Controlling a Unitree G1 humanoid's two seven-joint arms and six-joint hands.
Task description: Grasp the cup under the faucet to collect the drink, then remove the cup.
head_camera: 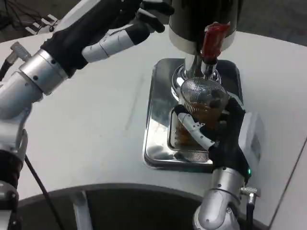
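While the white table (96, 120) carries the whole setup, the drink dispenser (204, 19) sits at the top w/ its red tap handle (213, 40) above the faucet (201, 64). Below it lies a shiny drip tray (158, 120). Left hand (124, 28) is up by the dispenser body, fingers spread, gripping nothing as far as I can see. Right hand (225, 134) wraps the cup (201, 103), which is held above the tray right under the faucet w/ brown liquid inside. Judging by that: grasp done, filling partway or near done; removing the cup is left.
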